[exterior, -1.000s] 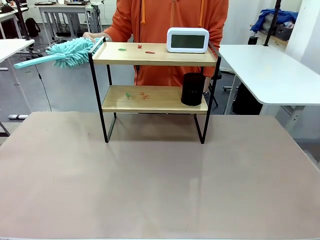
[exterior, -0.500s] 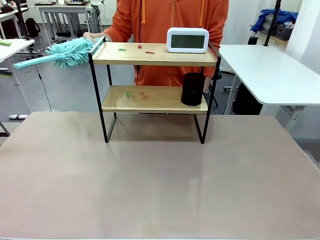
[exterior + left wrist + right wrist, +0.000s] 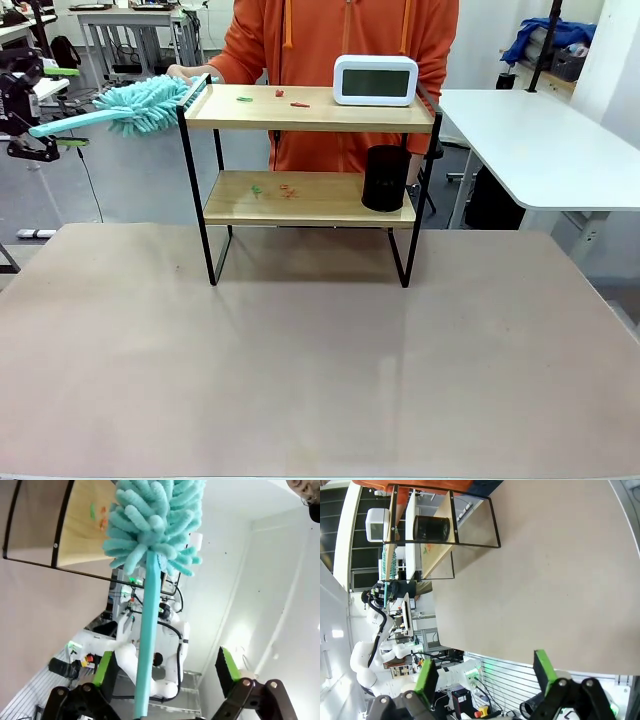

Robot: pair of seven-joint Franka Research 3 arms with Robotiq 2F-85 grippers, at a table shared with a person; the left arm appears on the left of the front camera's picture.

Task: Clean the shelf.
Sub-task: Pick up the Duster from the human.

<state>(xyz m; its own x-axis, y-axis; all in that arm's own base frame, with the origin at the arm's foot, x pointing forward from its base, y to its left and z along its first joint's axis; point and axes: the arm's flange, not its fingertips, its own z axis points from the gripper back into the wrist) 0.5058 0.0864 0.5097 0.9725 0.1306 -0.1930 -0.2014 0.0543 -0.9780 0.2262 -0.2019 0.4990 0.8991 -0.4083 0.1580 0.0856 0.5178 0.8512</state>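
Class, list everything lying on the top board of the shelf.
The shelf holds on its top board a white clock and small red and green scraps. Whatever lies behind the clock is covered.

Count: one shelf [image 3: 310, 118], two boards; one white clock [image 3: 375, 80]; one black cylinder [image 3: 385, 178]; one teal duster [image 3: 140, 103]; three top-board scraps [image 3: 245, 98].

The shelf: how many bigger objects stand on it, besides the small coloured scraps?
2. A white clock stands on the shelf, top board, right side; a black cylinder stands on the lower board, right end. Anything behind them is hidden.
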